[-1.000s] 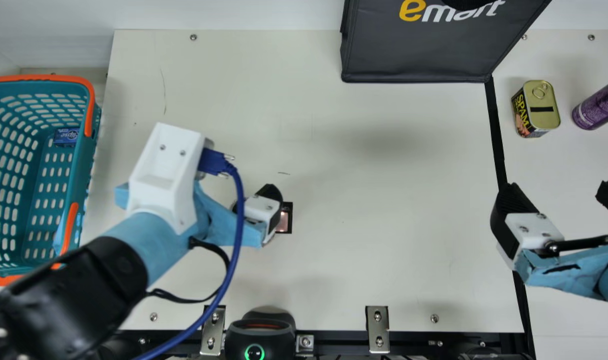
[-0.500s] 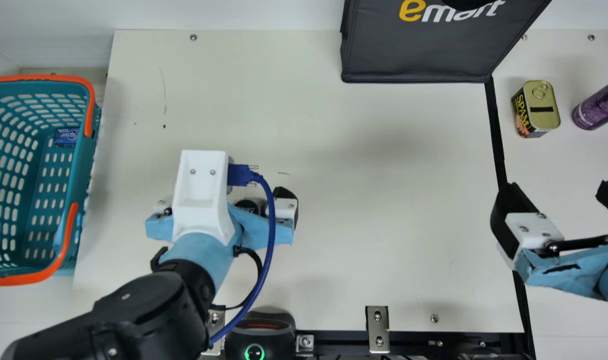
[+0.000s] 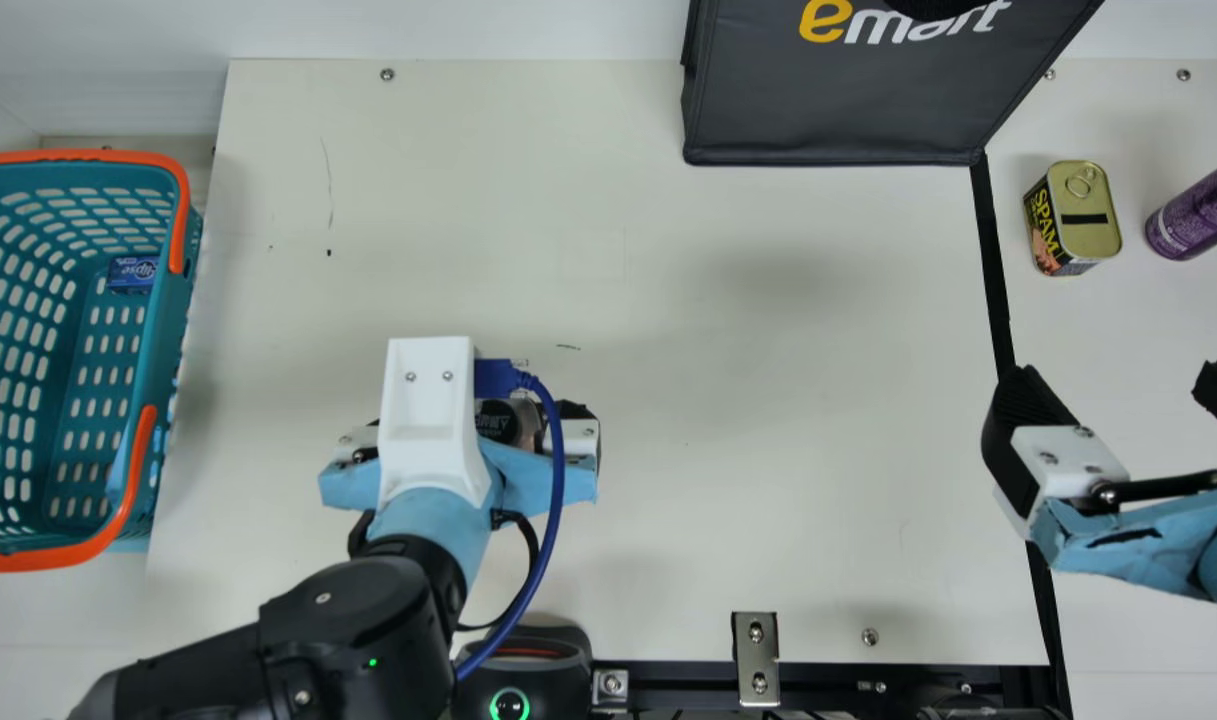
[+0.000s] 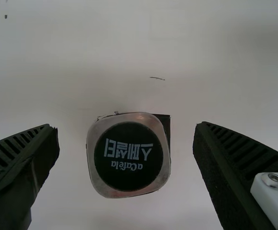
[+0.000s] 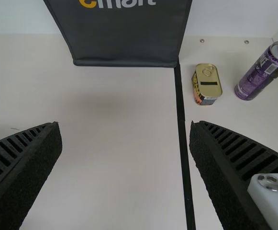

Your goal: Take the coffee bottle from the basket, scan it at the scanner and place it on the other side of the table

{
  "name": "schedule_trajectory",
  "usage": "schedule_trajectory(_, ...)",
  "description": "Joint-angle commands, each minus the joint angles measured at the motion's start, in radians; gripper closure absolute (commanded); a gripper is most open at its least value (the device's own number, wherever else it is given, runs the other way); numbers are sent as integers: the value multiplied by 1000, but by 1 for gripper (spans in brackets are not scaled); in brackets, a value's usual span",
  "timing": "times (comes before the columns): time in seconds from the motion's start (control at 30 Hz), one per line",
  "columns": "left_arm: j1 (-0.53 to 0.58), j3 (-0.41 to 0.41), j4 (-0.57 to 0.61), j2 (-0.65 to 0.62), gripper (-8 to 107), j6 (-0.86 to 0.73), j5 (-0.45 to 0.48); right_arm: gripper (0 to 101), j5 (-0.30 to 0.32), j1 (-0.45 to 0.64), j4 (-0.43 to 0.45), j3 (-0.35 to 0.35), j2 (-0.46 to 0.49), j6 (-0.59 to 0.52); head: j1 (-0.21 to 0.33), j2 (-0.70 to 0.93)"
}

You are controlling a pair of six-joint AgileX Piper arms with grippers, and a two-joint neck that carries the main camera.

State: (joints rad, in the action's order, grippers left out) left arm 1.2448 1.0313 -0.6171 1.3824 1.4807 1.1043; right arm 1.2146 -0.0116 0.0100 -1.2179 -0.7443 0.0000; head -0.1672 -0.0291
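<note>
Main view: your left gripper (image 3: 466, 425) is low over the table (image 3: 768, 400), its two fingers spread on either side of the coffee bottle (image 3: 498, 422). In the left wrist view, the bottle sits between them, touching neither, its dark round top facing the camera; it seems upright, though its side is hard to see. Your right gripper (image 3: 1118, 385), fingers also parted, is well apart from the bottle.
</note>
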Motion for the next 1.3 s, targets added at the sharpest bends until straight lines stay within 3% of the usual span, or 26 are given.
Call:
schedule_trajectory(0.0,3,-2,-1,3,22,4,-1,6,0,0,0,0,0,0,29,2)
schedule_trajectory(0.43,13,1,-10,-15,107,-2,-1,6,1,0,0,0,0,0,29,2)
schedule_trajectory(0.87,16,42,31,-106,107,-179,16,6,1,0,0,0,0,0,29,2)
schedule_trajectory(1.27,-86,-3,199,-218,107,-611,-101,6,1,0,0,0,0,0,29,2)
